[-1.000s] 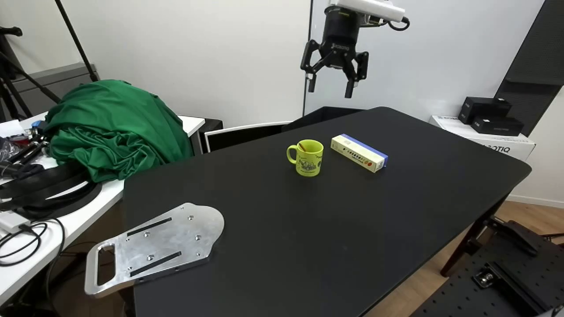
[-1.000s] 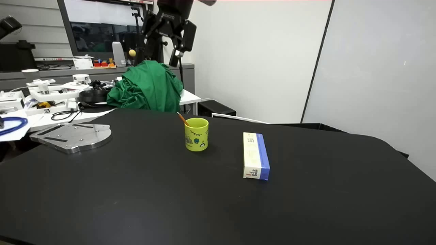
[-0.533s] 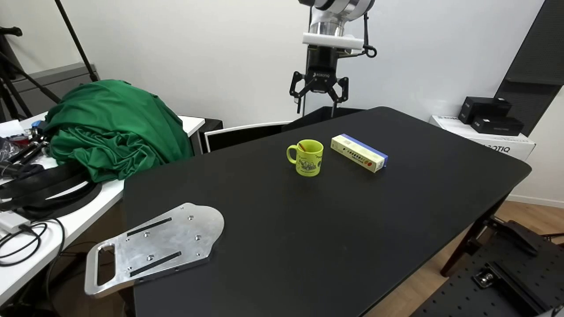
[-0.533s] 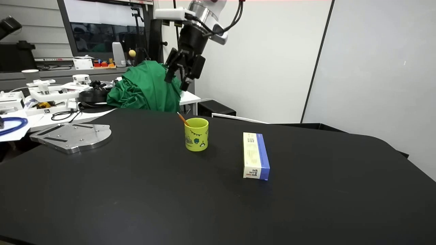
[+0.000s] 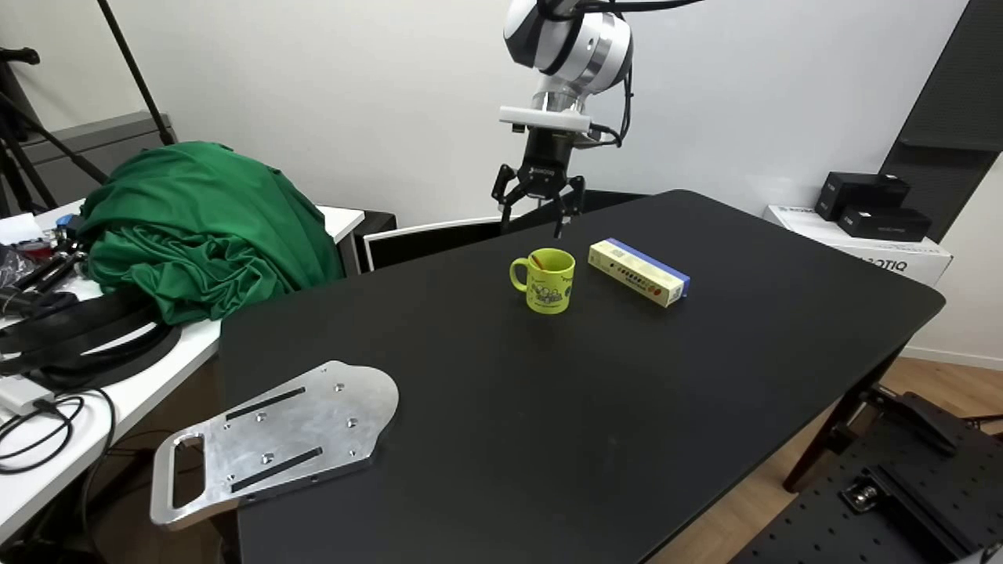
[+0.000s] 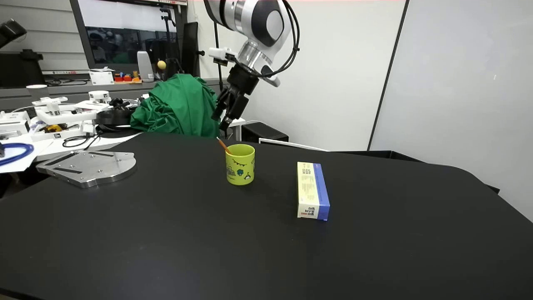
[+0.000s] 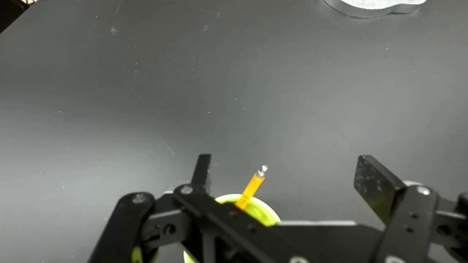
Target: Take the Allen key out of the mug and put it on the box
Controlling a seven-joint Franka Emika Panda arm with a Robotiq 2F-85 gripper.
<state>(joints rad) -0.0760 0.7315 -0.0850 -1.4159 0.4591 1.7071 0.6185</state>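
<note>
toward the far edge of the surface (image 5: 501, 439), the allen key (image 7: 251, 190) sits in the mug (image 6: 240, 170), leaning on its rim. the end effector (image 5: 532, 227) is spread, likely to fit around it.

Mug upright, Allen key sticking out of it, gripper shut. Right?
No, the gripper is open, not shut: the wrist view shows its fingers apart. The mug is upright with the Allen key sticking out, as you say.

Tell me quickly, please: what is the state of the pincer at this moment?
Pincer: open, jaws wide apart, holding nothing; the Allen key leans in the mug.
</note>
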